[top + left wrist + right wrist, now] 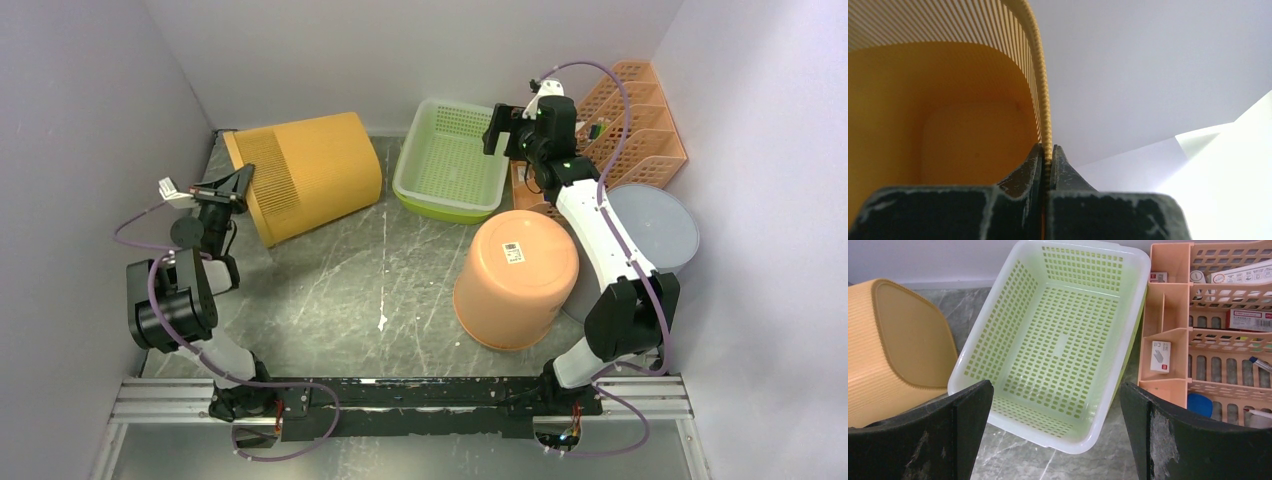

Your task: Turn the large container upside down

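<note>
L gripper clamped on rim of yellow ribbed bin. Bin lies on its side, far-left of table. R gripper jaws wide apart, above green basket.

The large ochre plastic container is finely ribbed outside, smooth and matt inside. The pale green plastic basket is glossy and pierced with a grid of holes. The salmon round plastic bucket looks smooth and satin. The grey worktop is veined like stone, with a dull sheen. The left tool and right tool are matt black and scuffed pale.
</note>
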Robot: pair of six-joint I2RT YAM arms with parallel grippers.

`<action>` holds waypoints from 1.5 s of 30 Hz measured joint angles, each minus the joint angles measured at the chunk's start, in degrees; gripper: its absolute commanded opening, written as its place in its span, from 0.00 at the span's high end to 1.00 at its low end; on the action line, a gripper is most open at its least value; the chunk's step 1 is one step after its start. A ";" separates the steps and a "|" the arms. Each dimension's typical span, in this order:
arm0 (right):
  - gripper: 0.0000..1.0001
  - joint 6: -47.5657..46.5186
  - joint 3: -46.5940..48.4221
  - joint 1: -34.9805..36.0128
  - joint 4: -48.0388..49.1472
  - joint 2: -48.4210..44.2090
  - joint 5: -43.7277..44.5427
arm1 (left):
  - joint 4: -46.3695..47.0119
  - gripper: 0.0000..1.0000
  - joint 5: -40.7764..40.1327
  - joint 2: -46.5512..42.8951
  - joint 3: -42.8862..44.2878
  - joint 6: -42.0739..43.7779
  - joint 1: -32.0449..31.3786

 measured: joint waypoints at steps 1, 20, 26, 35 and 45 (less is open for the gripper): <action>0.00 0.00 0.00 0.00 0.00 0.04 0.04 | -0.11 0.93 0.13 0.48 0.90 -0.57 0.00; 0.00 0.48 1.53 0.00 0.04 5.33 -0.04 | 1.09 0.93 -3.98 18.14 14.86 -12.00 -4.55; 0.00 0.55 1.60 0.00 0.50 5.42 -0.07 | 1.38 0.93 -0.09 17.66 10.69 -13.22 2.10; 0.00 1.62 1.60 0.00 1.68 6.21 -1.70 | 1.62 0.73 4.37 18.82 4.07 -13.44 11.41; 0.00 1.77 1.60 0.00 1.77 6.23 -2.47 | 1.31 0.16 11.41 26.73 -2.14 -3.08 12.46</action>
